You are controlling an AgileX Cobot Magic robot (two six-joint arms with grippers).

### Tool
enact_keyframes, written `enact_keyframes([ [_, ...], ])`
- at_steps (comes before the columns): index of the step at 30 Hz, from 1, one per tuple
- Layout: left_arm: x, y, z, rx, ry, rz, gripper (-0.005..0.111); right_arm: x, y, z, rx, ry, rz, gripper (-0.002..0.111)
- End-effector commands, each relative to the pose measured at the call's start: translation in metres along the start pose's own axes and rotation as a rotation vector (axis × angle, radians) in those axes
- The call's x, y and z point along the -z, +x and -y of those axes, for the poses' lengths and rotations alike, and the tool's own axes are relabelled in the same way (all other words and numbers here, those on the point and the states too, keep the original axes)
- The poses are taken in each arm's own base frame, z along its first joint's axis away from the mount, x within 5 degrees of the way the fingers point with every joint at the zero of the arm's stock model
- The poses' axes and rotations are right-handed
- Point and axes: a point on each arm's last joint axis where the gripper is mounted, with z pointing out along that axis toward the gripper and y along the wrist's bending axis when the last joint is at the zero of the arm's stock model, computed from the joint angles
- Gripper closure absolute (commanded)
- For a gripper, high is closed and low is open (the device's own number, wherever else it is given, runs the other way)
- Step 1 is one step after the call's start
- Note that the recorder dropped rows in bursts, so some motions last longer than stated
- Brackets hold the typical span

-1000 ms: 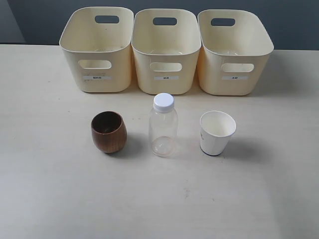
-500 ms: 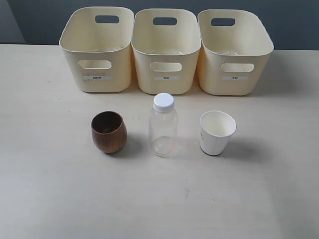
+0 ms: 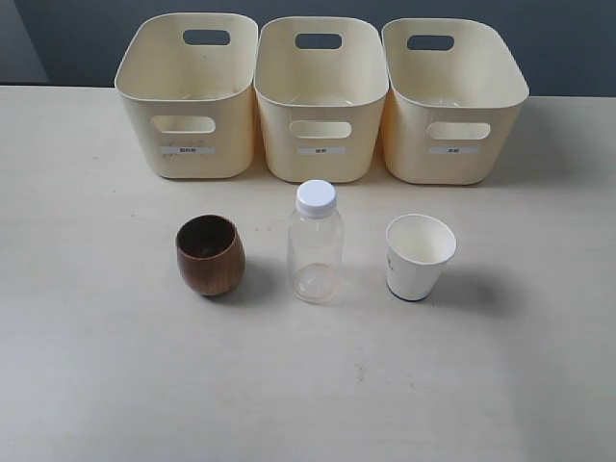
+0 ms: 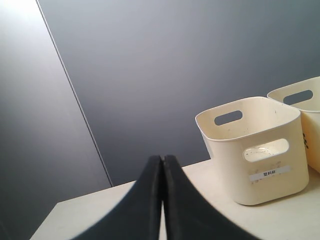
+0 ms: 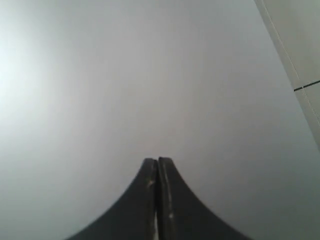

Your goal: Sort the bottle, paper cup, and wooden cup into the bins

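In the exterior view a brown wooden cup, a clear bottle with a white cap and a white paper cup stand upright in a row on the table, left to right. Behind them three cream bins stand side by side: left, middle, right. Neither arm shows in that view. My left gripper is shut with nothing in it; its view shows the left bin ahead. My right gripper is shut and empty, facing a blank wall.
The pale table stretches in front of the row of objects. A dark wall rises behind the bins. In the left wrist view a second bin shows at the edge.
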Motion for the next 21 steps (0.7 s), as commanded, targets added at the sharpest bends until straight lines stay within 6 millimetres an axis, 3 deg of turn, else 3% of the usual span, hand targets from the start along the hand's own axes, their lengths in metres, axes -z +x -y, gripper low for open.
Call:
enact_keyframes([
  [1,0.000,0.000,0.000,0.002,0.001,0.007,0.107,-0.026,-0.012,-0.009,0.138,-0.003,-0.089,0.109],
  [6,0.000,0.000,0.000,0.002,0.001,0.007,0.107,-0.070,-0.013,-0.016,0.221,-0.005,-0.262,0.109],
  [10,0.000,0.000,0.000,0.002,0.001,0.007,0.107,-0.103,0.005,-0.032,0.231,-0.100,-0.442,0.109],
  [16,0.000,0.000,0.000,0.002,0.001,0.007,0.107,-0.119,0.043,-0.062,0.402,-0.339,-0.587,0.109],
  [21,0.000,0.000,0.000,0.002,0.001,0.007,0.107,-0.122,0.056,-0.090,0.415,-0.491,-0.622,0.109],
])
